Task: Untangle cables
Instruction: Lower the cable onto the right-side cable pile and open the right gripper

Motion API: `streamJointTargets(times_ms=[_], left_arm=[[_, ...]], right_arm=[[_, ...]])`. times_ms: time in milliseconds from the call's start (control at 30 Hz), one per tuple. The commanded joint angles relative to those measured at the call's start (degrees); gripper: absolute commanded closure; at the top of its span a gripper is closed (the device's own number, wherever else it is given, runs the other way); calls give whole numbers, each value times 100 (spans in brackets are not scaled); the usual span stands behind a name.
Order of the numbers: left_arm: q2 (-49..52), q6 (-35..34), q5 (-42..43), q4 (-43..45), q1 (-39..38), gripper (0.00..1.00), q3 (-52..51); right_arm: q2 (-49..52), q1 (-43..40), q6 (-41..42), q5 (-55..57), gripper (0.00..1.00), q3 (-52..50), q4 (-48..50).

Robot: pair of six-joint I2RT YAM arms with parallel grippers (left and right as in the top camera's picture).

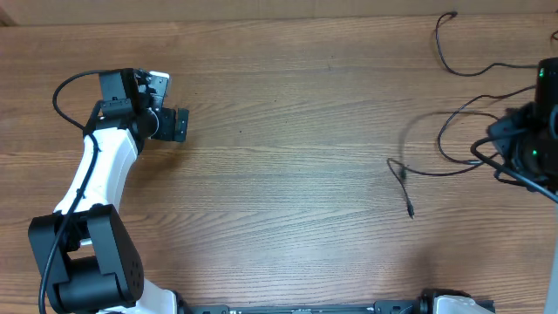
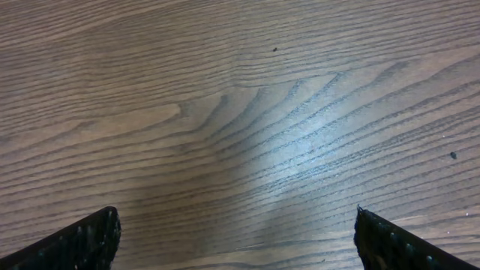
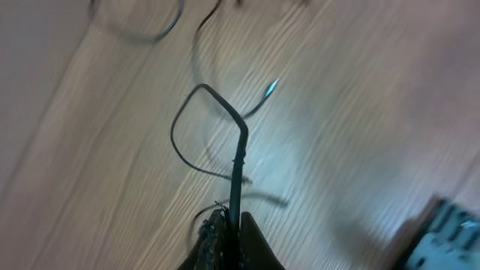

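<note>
Right wrist: pinching cable (image 3: pixel 238 150) in closed right gripper (image 3: pixel 229 217), holding it raised off worktop (image 3: pixel 360 135), likely to pull it straight. Overhead: parking left gripper (image 1: pixel 179 124) wide open near left edge, idle. Leaving second cable (image 1: pixel 449 52) at far right corner, already separate.

Smooth wood-grain table (image 1: pixel 288 131), faintly glossy

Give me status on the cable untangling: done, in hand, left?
Done: one strand looks separate, lying toward the far-right corner of the table. In hand: right fingers are shut on a cable; a plug end lies out on the wood. Left: loops beside the right arm overlap and may be tangled. The left fingers are open over bare wood, holding nothing.
</note>
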Motion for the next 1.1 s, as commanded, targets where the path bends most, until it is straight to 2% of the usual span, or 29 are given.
streamJointTargets(times_ms=[0, 133, 300, 833, 1067], left_arm=[[68, -76, 4, 17, 9, 1, 7], [68, -76, 4, 17, 9, 1, 7], [68, -76, 2, 17, 9, 0, 7], [68, -74, 2, 17, 9, 0, 7], [68, -76, 2, 17, 9, 0, 7]], right_arm=[[57, -17, 267, 1080, 96, -190, 26], [61, -48, 691, 1725, 96, -592, 46], [66, -339, 713, 1906, 96, -990, 162], [101, -2927, 715, 1478, 96, -1311, 745], [444, -3300, 713, 1436, 96, -1311, 1078]])
